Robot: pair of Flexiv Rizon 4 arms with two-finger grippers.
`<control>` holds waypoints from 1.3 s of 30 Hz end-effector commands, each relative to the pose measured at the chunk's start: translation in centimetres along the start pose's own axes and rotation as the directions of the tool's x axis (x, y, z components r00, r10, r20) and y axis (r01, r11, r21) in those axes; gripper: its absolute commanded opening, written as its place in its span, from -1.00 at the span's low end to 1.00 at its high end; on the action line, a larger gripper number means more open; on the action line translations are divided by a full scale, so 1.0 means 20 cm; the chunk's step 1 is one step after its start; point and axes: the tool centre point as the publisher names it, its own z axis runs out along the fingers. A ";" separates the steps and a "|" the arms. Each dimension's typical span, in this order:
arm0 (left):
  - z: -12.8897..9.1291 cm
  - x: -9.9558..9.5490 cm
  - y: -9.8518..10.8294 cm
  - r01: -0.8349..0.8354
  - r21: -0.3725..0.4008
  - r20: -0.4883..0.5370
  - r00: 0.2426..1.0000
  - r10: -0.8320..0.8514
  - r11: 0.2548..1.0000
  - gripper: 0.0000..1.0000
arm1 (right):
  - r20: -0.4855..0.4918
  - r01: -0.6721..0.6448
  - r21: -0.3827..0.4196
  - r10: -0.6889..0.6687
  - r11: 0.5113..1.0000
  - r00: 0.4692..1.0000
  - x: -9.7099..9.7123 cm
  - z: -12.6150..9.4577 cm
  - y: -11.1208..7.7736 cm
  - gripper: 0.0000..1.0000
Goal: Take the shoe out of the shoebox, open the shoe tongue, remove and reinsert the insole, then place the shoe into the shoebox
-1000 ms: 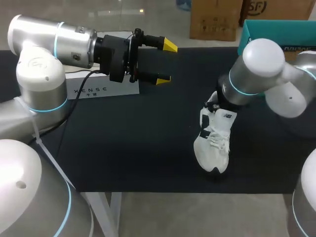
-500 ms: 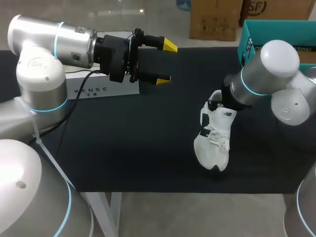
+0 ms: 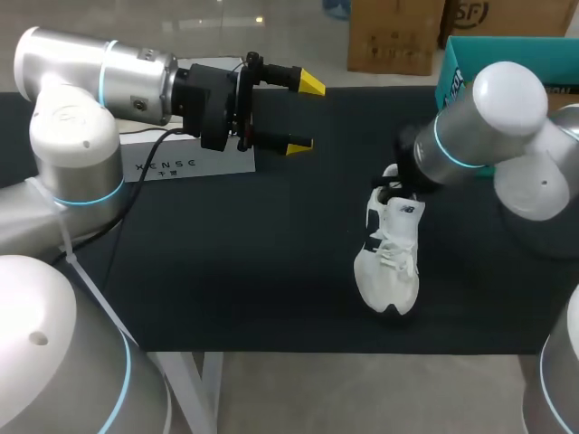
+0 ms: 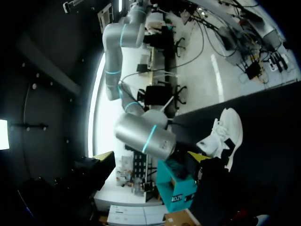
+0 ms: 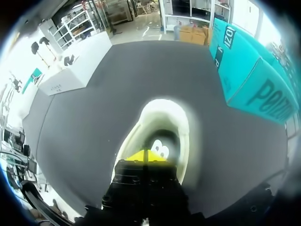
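Over on the left, the left hand [image 3: 306,114] hangs above the dark surface [image 3: 226,271], its yellow tips well apart and gripping nothing, just beside a white block [image 3: 194,163]. Across to the middle: the white shoe [image 3: 391,258] sits upright on the surface, out of the box. The right hand [image 5: 146,155] is down at the shoe's opening, tips pressed together; I can't tell whether they pinch anything. Far right, the teal shoebox [image 3: 452,63] stands near the shoe.
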 end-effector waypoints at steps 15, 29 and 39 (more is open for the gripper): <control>0.00 0.00 0.00 0.000 0.001 -0.004 1.000 0.000 1.000 1.00 | 0.009 -0.009 0.088 0.008 0.996 1.000 0.00 -0.06 0.01 -1.00; 0.00 0.00 0.00 0.000 0.001 -0.004 1.000 0.000 1.000 1.00 | 0.025 -0.005 0.220 0.000 0.975 1.000 -0.01 -0.29 0.02 -1.00; 0.00 0.00 0.00 0.000 0.001 -0.004 1.000 0.000 1.000 1.00 | 0.003 -0.039 0.258 0.040 0.965 0.999 -0.03 -0.19 -0.05 -1.00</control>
